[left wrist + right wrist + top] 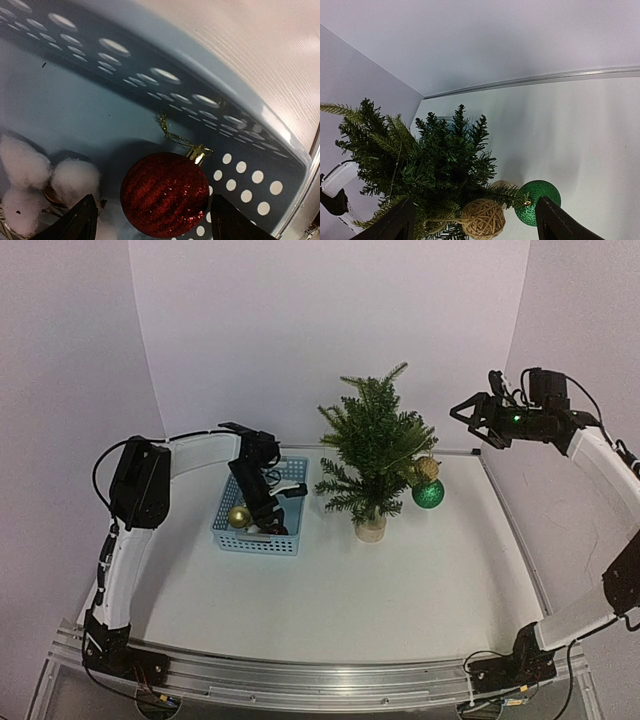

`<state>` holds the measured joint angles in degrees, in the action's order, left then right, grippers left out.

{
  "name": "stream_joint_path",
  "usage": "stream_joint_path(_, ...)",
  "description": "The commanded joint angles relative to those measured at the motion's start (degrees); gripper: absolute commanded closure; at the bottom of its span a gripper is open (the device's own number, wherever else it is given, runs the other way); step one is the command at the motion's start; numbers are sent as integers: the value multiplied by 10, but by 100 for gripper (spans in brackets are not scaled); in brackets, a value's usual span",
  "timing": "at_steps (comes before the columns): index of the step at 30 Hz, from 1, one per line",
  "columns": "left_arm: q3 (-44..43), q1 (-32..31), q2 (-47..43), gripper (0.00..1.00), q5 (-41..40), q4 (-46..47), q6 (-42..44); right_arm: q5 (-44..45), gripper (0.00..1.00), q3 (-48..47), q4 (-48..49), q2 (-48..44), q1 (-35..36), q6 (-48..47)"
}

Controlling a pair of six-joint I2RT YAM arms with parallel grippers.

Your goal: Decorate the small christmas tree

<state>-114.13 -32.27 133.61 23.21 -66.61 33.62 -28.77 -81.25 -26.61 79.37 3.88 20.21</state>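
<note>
Nearest you, on the left half of the bench [400,590], your left hand [272,520] was reaching down into the pale blue basket [230,540]. Its fingers [75,222] stood apart, one on each side of a red glitter ball [165,200] lying on the basket floor against the dotted wall; a gap showed on one side and the other finger sat very close, so the hand was not clamped on it. The ball's gold loop trailed away from its cap. A few white cotton puffs [75,177] lay just beside it, and a gold ball [239,516] rested in the same basket.

Just right of the basket the small christmas tree [375,445] stood upright on its round wooden base [371,529], about mid-bench. A green glitter ball [428,494] hung from a branch on its right side, with a twine ball [427,468] just above it.

Farther back and high on the right, your right hand [470,420] hung in the air well apart from the tree, its fingers spread wide and holding nothing
</note>
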Motion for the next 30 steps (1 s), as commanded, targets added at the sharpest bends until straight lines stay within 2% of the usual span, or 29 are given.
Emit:
stream_joint_path(1, -24, -6, 11, 24, -13, -18, -15, -10, 18, -4, 18, -11, -1, 2)
stream_joint_path(6, -24, -6, 11, 28, -17, -24, -11, -10, 18, -3, 18, -13, -2, 1)
stream_joint_path(10, -35, -6, 9, 43, -14, -25, -13, -10, 18, -2, 19, -15, -1, 1)
stream_joint_path(15, -54, -6, 7, 49, 0, -21, -17, -11, 18, -2, 20, -17, -1, 1)
stream_joint_path(24, -108, 2, -13, 50, -8, -28, -22, -11, 18, -2, 20, -23, -1, 2)
stream_joint_path(30, -147, 13, -63, 51, -19, -27, -10, -4, 18, -2, 21, -32, -1, 1)
